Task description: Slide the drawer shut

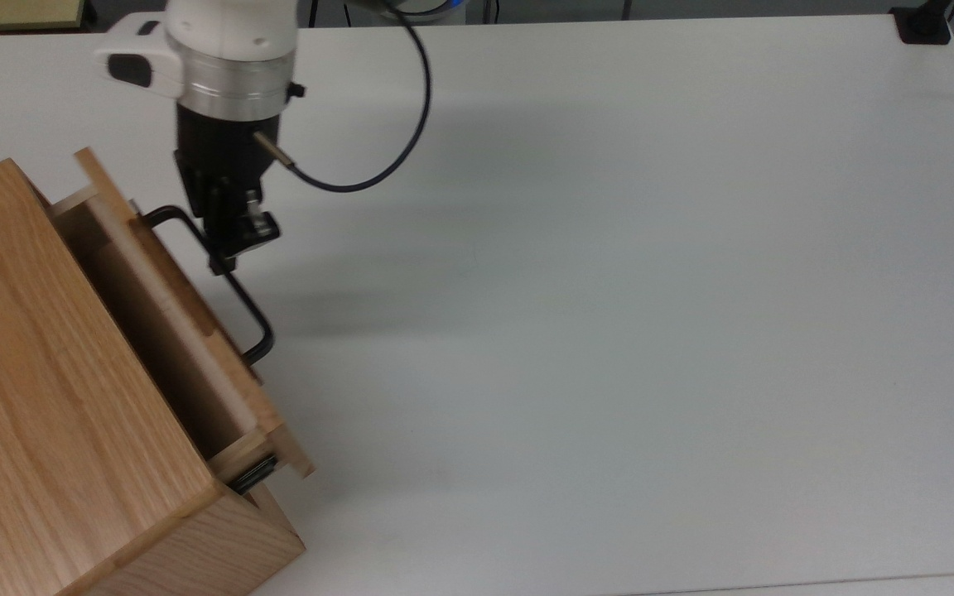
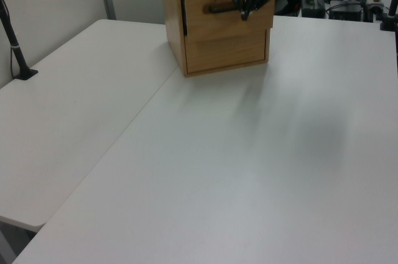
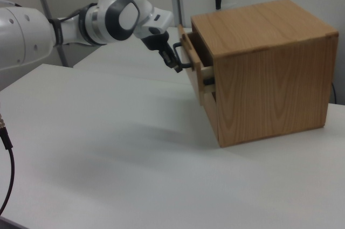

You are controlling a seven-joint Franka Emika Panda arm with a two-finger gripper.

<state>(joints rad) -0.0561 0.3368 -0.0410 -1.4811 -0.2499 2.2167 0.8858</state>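
Note:
The light wooden drawer [image 1: 274,426] sticks a short way out of the wooden cabinet [image 1: 46,397] at the top view's left, with a narrow gap of its inside showing. Its black bar handle [image 1: 245,310] faces the table. My gripper [image 1: 222,263] points down with its fingers shut and empty, the tips pressed against the outer side of the handle bar near its far end. In the left view the gripper [image 2: 244,12] is at the drawer front [image 2: 227,18]. In the right view the gripper [image 3: 175,66] touches the handle [image 3: 180,56] in front of the drawer [image 3: 191,75].
The cabinet stands on a wide white table [image 1: 609,331]. A black cable [image 1: 378,165] loops from my wrist over the table. A black clamp [image 1: 920,25] sits at the top view's far right corner, and a black post [image 2: 15,46] stands at the left view's left edge.

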